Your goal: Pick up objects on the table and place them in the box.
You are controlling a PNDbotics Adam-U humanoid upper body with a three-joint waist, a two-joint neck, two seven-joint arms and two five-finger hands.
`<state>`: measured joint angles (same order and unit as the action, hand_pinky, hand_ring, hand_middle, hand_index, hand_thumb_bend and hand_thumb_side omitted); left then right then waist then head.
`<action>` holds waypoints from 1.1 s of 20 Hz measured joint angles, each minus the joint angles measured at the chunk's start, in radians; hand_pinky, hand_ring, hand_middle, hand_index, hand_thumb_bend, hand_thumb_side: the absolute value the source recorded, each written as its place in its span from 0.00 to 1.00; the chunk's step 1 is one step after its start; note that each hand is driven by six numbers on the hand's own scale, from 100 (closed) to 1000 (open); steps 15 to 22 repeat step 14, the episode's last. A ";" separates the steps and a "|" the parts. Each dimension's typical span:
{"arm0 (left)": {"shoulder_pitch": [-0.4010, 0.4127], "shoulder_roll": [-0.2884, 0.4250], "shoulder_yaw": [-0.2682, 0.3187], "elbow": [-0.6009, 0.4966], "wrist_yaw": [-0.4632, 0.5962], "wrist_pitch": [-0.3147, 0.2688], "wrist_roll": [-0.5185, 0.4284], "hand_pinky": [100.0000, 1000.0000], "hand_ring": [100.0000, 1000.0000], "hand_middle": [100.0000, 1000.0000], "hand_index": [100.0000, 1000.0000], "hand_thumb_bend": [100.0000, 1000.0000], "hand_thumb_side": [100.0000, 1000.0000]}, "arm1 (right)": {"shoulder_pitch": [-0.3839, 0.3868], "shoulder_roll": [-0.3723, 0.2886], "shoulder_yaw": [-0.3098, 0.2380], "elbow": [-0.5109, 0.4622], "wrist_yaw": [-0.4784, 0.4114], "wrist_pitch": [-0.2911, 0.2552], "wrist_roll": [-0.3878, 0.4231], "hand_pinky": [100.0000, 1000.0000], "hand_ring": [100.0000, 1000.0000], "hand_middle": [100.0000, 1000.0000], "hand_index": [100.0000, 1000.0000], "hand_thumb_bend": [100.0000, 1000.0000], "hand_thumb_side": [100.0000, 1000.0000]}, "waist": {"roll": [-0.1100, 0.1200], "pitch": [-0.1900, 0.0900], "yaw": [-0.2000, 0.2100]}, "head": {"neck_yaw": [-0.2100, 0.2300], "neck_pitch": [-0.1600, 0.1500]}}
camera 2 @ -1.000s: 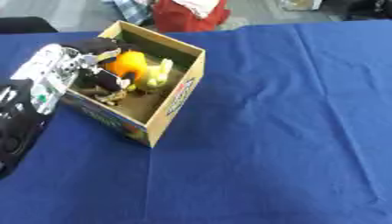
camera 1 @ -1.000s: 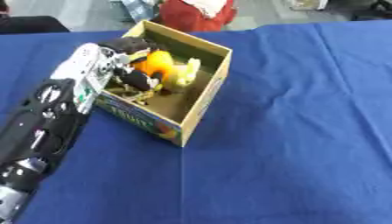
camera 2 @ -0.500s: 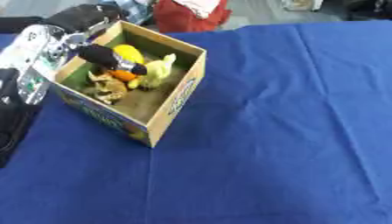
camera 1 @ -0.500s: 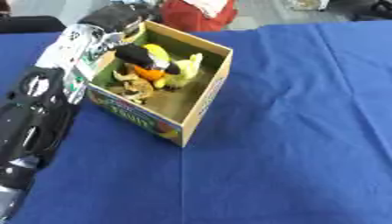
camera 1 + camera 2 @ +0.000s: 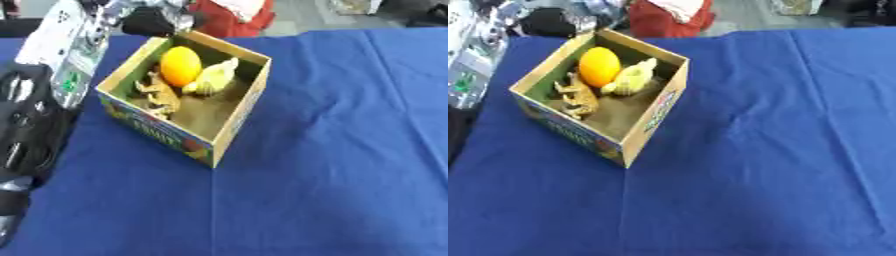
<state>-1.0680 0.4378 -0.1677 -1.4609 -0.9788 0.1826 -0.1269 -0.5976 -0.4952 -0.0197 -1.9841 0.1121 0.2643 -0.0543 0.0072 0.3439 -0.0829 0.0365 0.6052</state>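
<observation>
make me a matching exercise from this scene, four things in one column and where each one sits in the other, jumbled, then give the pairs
Things:
1. orange ball
2. yellow toy
3. brown toy animal
4. left hand

Places:
A. in the box, beside the ball on the side away from the left arm
B. above the box
C. in the box, at its far corner
D. in the box, along the wall nearest the left arm

Pairs: 1-C, 2-A, 3-D, 4-B
</observation>
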 measured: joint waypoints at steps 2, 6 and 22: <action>0.040 0.011 0.019 -0.092 0.083 0.043 0.077 0.52 0.78 0.71 0.90 0.15 0.74 | -0.001 0.000 -0.005 0.000 0.000 -0.002 -0.002 0.66 0.70 0.54 0.80 0.00 0.94 | -0.002 0.000 0.026 | -0.006 0.001; 0.169 0.081 0.058 -0.317 0.288 0.138 0.249 0.45 0.74 0.67 0.85 0.09 0.70 | -0.001 0.000 -0.006 0.000 -0.002 -0.016 -0.011 0.66 0.70 0.55 0.81 0.00 0.93 | -0.016 -0.003 0.048 | -0.017 0.002; 0.372 0.144 0.146 -0.518 0.652 0.084 0.620 0.35 0.68 0.60 0.80 0.13 0.62 | 0.000 0.002 -0.014 0.000 -0.054 -0.077 -0.065 0.66 0.71 0.56 0.81 0.00 0.95 | -0.019 -0.006 0.077 | -0.035 0.003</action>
